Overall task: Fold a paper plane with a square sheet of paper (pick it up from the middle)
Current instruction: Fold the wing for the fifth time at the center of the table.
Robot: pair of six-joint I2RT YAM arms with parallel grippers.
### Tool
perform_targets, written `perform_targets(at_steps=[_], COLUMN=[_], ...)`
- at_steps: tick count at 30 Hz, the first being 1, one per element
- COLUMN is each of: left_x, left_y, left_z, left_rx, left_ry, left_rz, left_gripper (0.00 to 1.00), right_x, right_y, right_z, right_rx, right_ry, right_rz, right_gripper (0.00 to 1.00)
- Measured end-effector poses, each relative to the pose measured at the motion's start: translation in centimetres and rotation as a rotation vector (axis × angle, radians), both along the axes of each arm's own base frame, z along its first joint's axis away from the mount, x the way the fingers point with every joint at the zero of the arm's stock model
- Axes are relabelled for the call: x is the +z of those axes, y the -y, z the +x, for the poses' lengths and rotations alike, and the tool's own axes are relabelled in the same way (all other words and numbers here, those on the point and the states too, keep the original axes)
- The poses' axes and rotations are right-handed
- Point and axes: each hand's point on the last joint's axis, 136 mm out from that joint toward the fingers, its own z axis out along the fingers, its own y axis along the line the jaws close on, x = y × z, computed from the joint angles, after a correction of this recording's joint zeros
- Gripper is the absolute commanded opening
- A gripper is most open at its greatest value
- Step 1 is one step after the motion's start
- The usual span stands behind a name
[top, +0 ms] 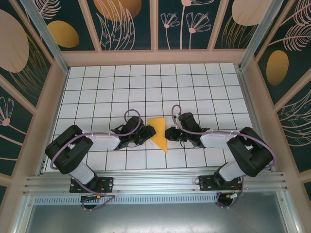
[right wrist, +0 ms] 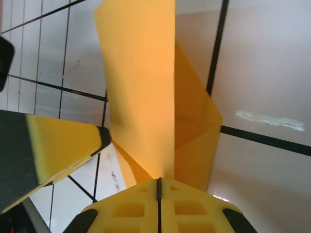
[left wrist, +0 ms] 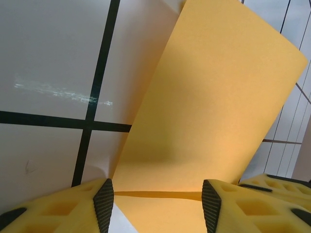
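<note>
from the top external camera, the orange-yellow sheet of paper (top: pixel 159 132), folded to a pointed shape, is sitting on the white-tiled desk (top: pixel 146 82) near its front edge, between the two arms. the left end effector (top: pixel 148 131) is reaching in from the left and the right end effector (top: pixel 169 133) from the right, both meeting the sheet at its sides. their black bodies and purple cables are crowding the paper on both flanks. dark patterned walls (top: pixel 121 24) with large orange ovals are ringing the desk, well apart from the paper.

from the left wrist camera, the left end effector (left wrist: pixel 158 201) is standing partly open, its black pads (left wrist: pixel 103 201) apart. the sheet of paper (left wrist: pixel 209 97) is rising as a tilted flap out of the gap between them. whether the pads are touching it i cannot tell. a holed yellow piece (left wrist: pixel 274 187), seemingly of the other arm, is sitting at the lower right, just beside the flap.

from the right wrist camera, the right end effector (right wrist: pixel 158 187) is closed tight, its fingers meeting at a thin seam and pinching the lower edge of the sheet of paper (right wrist: pixel 141 73). the sheet is standing up before the lens, a creased layer jutting to the right. a yellow finger (right wrist: pixel 68 145) with a black tip is pointing in from the left, near the sheet and covering part of the desk's grid.
</note>
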Motion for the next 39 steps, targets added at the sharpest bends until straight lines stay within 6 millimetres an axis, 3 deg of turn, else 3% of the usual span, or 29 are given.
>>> perform_targets(at_steps=[10, 26, 30, 34, 39], left_x=[0.2, 0.7, 0.4, 0.0, 0.2], left_y=[0.1, 1.7, 2.1, 2.3, 2.5], left_z=[0.1, 0.6, 0.9, 1.0, 1.3], left_rx=[-0.003, -0.041, -0.052, -0.066, -0.07], left_ry=[0.001, 0.004, 0.007, 0.009, 0.024], left_rz=[0.004, -0.012, -0.008, 0.002, 0.004], left_gripper=[0.58, 0.52, 0.41, 0.22, 0.07], right_x=[-2.1, -2.0, -2.1, -2.1, -2.0], right_y=[1.3, 1.3, 1.2, 1.2, 1.4], right_z=[0.0, 0.1, 0.1, 0.1, 0.0], right_rx=[-0.041, -0.039, -0.039, -0.036, -0.037], right_ry=[-0.05, -0.045, -0.046, -0.046, -0.044], right_rz=[-0.019, 0.009, 0.008, 0.011, -0.001], right_gripper=[0.07, 0.07, 0.08, 0.1, 0.2])
